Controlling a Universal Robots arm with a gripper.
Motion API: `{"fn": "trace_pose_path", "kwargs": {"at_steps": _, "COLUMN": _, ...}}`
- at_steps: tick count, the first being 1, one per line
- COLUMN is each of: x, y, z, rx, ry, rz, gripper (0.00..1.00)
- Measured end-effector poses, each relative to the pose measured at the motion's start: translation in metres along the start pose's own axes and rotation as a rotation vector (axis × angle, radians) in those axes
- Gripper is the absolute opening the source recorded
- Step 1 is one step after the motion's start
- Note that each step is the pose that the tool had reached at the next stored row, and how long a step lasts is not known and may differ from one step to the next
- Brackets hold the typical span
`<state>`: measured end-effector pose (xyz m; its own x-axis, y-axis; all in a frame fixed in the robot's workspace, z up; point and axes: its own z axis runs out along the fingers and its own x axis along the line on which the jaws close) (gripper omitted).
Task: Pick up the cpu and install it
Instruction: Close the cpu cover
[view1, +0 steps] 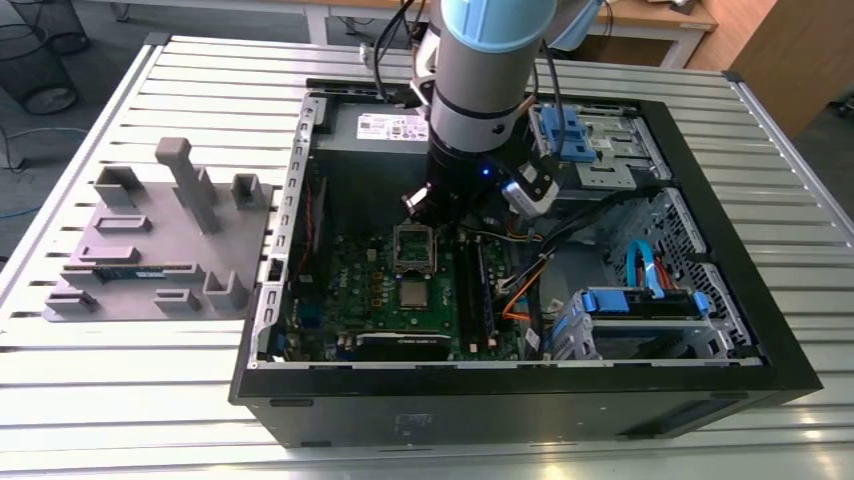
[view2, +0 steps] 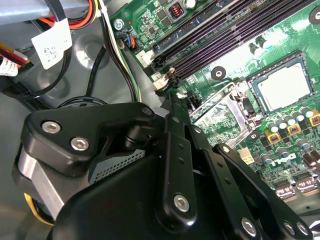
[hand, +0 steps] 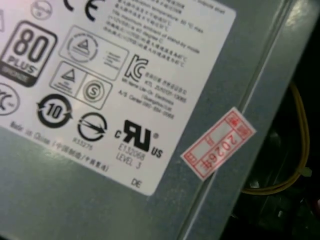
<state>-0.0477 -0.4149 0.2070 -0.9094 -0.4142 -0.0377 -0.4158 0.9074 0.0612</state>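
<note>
exterior view: one cpu (view1: 415, 293) lying on one motherboard (view1: 350, 285), one arm (view1: 481, 90) near; fingers (view2: 172, 115) closed.

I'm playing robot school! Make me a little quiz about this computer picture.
1. True or false: the cpu lies on the grey tray.
2. What does the green memory stick lie on? A) the grey tray B) the floor C) a chair
3. Fill in: the arm hangs over the open computer ____.
Key: 1 false, it sits in the socket; 2 A; 3 case.
</note>
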Motion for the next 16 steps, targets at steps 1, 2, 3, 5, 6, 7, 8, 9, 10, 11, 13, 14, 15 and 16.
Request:
{"fn": "trace_pose_path", "kwargs": {"at_steps": 1, "x": 0.0000, "y": 0.0000, "z": -0.0003, "rx": 0.0001, "ry": 0.0002, "rz": 0.000, "gripper": 0.11}}
{"fn": "trace_pose_path", "kwargs": {"at_steps": 2, "x": 0.0000, "y": 0.0000, "z": -0.0006, "rx": 0.0001, "ry": 0.0002, "rz": 0.000, "gripper": 0.11}}
{"fn": "trace_pose_path", "kwargs": {"at_steps": 3, "x": 0.0000, "y": 0.0000, "z": -0.0006, "rx": 0.0001, "ry": 0.0002, "rz": 0.000, "gripper": 0.11}}
{"fn": "trace_pose_path", "kwargs": {"at_steps": 5, "x": 0.0000, "y": 0.0000, "z": -0.0007, "rx": 0.0001, "ry": 0.0001, "rz": 0.000, "gripper": 0.11}}
{"fn": "trace_pose_path", "kwargs": {"at_steps": 6, "x": 0.0000, "y": 0.0000, "z": -0.0011, "rx": 0.0004, "ry": 0.0004, "rz": 0.000, "gripper": 0.11}}
{"fn": "trace_pose_path", "kwargs": {"at_steps": 7, "x": 0.0000, "y": 0.0000, "z": -0.0015, "rx": 0.0005, "ry": 0.0005, "rz": 0.000, "gripper": 0.11}}
{"fn": "trace_pose_path", "kwargs": {"at_steps": 8, "x": 0.0000, "y": 0.0000, "z": -0.0019, "rx": 0.0004, "ry": 0.0004, "rz": 0.000, "gripper": 0.11}}
{"fn": "trace_pose_path", "kwargs": {"at_steps": 9, "x": 0.0000, "y": 0.0001, "z": -0.0022, "rx": 0.0002, "ry": 0.0002, "rz": 0.000, "gripper": 0.11}}
{"fn": "trace_pose_path", "kwargs": {"at_steps": 10, "x": 0.0000, "y": 0.0001, "z": -0.0023, "rx": 0.0001, "ry": 0.0001, "rz": 0.000, "gripper": 0.11}}
{"fn": "trace_pose_path", "kwargs": {"at_steps": 11, "x": 0.0001, "y": -0.0001, "z": -0.0025, "rx": 0.0001, "ry": 0.0002, "rz": 0.000, "gripper": 0.11}}
{"fn": "trace_pose_path", "kwargs": {"at_steps": 13, "x": 0.0003, "y": -0.0004, "z": -0.0029, "rx": 0.0007, "ry": 0.0005, "rz": 0.000, "gripper": 0.11}}
{"fn": "trace_pose_path", "kwargs": {"at_steps": 14, "x": 0.0002, "y": -0.0005, "z": -0.0030, "rx": 0.0010, "ry": 0.0006, "rz": -0.001, "gripper": 0.11}}
{"fn": "trace_pose_path", "kwargs": {"at_steps": 15, "x": 0.0003, "y": -0.0006, "z": -0.0031, "rx": 0.0017, "ry": 0.0009, "rz": -0.001, "gripper": 0.11}}
{"fn": "trace_pose_path", "kwargs": {"at_steps": 16, "x": 0.0003, "y": -0.0006, "z": -0.0031, "rx": 0.0020, "ry": 0.0011, "rz": -0.001, "gripper": 0.11}}
